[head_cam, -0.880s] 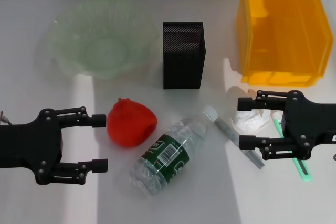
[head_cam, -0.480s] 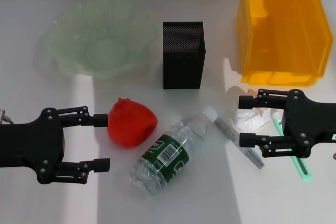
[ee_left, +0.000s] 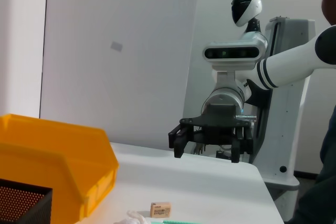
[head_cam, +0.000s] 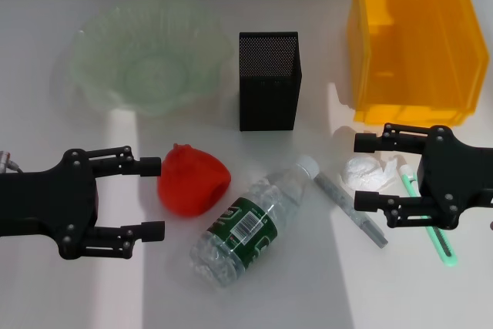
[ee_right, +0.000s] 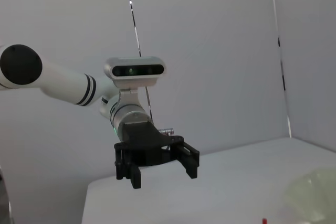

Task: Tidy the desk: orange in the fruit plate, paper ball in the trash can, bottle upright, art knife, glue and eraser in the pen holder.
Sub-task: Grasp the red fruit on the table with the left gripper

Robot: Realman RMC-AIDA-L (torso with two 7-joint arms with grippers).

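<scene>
Currently, left gripper [head_cam: 153, 199] fingers spread, just beside the red orange [head_cam: 194, 180]. Right gripper [head_cam: 365, 172] fingers spread around the paper ball [head_cam: 367, 172]; bottle [head_cam: 249, 223] lying flat.

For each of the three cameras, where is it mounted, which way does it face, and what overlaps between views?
Head view: looks down on the desk; left gripper by the orange, right gripper by the paper ball.
Left wrist view: faces across the desk at the right gripper.
Right wrist view: faces the left gripper.
Shared: the yellow bin, head and left wrist.
</scene>
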